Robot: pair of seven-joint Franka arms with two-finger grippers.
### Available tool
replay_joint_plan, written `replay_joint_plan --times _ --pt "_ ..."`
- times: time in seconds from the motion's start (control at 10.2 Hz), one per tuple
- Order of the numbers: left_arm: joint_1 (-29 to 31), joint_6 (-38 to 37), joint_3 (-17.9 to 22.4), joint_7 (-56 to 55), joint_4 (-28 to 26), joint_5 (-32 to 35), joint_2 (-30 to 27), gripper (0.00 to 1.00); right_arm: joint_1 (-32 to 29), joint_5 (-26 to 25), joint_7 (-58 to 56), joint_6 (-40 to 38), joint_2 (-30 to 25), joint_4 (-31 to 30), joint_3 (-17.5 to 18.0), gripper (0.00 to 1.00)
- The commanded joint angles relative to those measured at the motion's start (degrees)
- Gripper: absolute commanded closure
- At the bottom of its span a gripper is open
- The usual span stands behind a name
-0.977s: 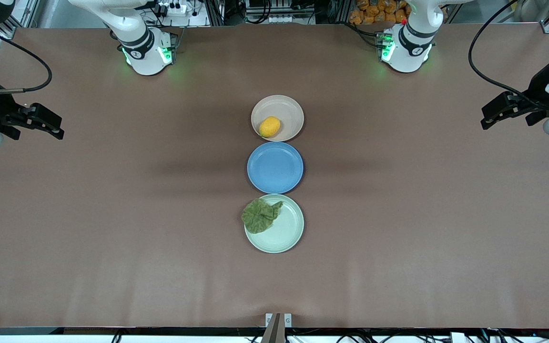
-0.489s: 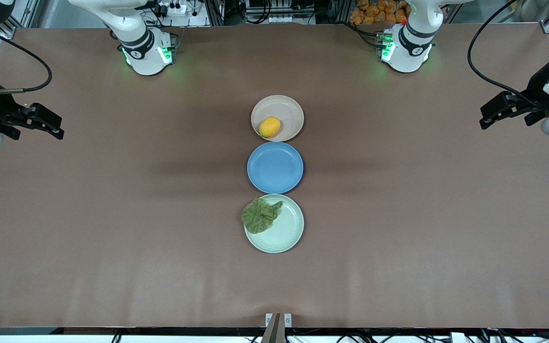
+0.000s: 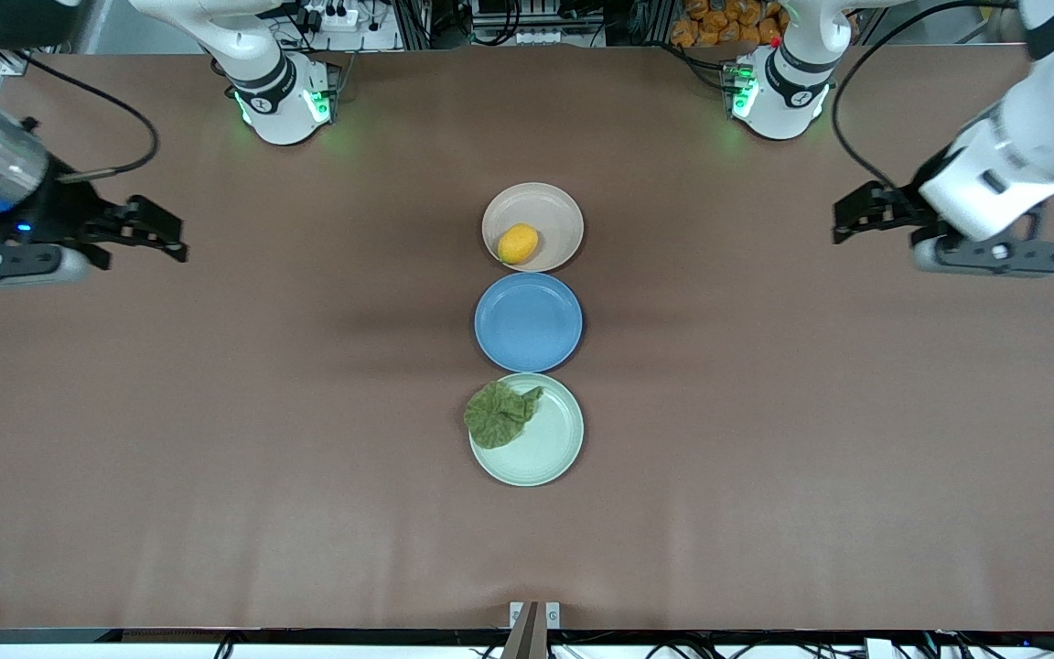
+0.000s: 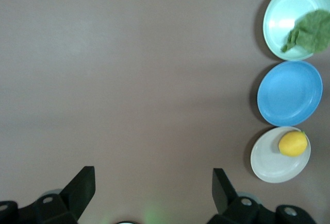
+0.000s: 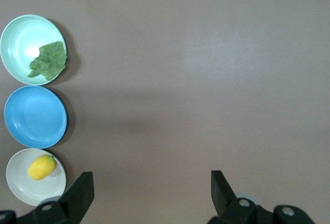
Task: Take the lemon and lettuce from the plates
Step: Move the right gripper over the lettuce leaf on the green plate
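While both arms hover, you see: right gripper (image 3: 170, 240) open over bare table (image 3: 216, 458); lemon (image 3: 518, 243) on beige plate (image 3: 556, 212), blue plate (image 3: 528, 321) between, lettuce (image 3: 500, 414) on mint plate (image 3: 553, 444); left gripper (image 3: 847, 222) open, empty.

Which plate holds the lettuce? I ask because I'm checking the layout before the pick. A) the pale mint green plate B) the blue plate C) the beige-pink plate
A: the lettuce lies on the pale mint green plate, overhanging its rim, nearest the front camera; the lemon sits on the beige-pink plate.
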Motion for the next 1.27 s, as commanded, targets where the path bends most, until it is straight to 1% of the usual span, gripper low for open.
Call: replay_joint_plan --times 0.0,0.1,0.2,0.29,0.39,0.59,0.78,0.88,0.98,1.07,1.17 --pt "0.6 4.1 -4.8 0.1 -6.2 -1.1 -2.1 0.0 7.2 1.6 10.5 3.6 0.7 -3.8 -0.3 0.0" --pt "0.7 5.7 -6.0 -0.1 -8.3 -1.1 -2.3 0.0 11.9 1.6 17.9 7.2 1.4 -6.1 -0.3 0.0" --pt "0.7 7.0 -6.1 -0.1 -9.7 -1.1 -2.3 0.0 15.6 1.6 22.1 8.7 3.1 -7.0 -0.3 0.0" --pt "0.7 7.5 -6.1 -0.1 -10.5 -1.1 -2.4 0.0 18.8 1.6 26.0 9.1 5.1 -6.9 -0.3 0.0" --pt "0.6 7.5 -6.2 -0.1 -10.8 -1.1 -2.5 0.0 22.8 1.5 33.8 11.4 7.5 -7.1 -0.3 0.0" --pt "0.7 8.2 -6.4 -0.1 -12.0 -1.1 -3.1 0.0 27.8 1.5 47.2 16.3 12.9 -7.2 -0.3 0.0" --pt "0.9 8.7 -6.4 0.0 -12.5 -0.6 -3.1 0.0 30.5 0.8 53.3 21.3 18.1 -7.1 -0.4 0.0" --pt "1.0 8.8 -6.4 0.0 -12.5 -0.5 -3.0 0.0 29.7 0.2 52.8 22.7 19.7 -6.0 -0.5 0.0" --pt "1.1 9.4 -6.4 0.1 -12.7 -0.5 -3.0 0.0 28.3 -0.9 51.1 22.7 21.5 -3.3 -0.7 0.0" --pt "1.0 9.7 -6.4 0.1 -12.7 -0.4 -2.9 0.0 27.3 -0.9 50.0 22.7 23.2 0.0 -0.6 0.0" --pt "1.0 10.0 -6.4 0.1 -12.9 -0.4 -2.8 0.0 27.1 -1.4 49.9 22.8 25.3 2.3 -0.8 0.0"
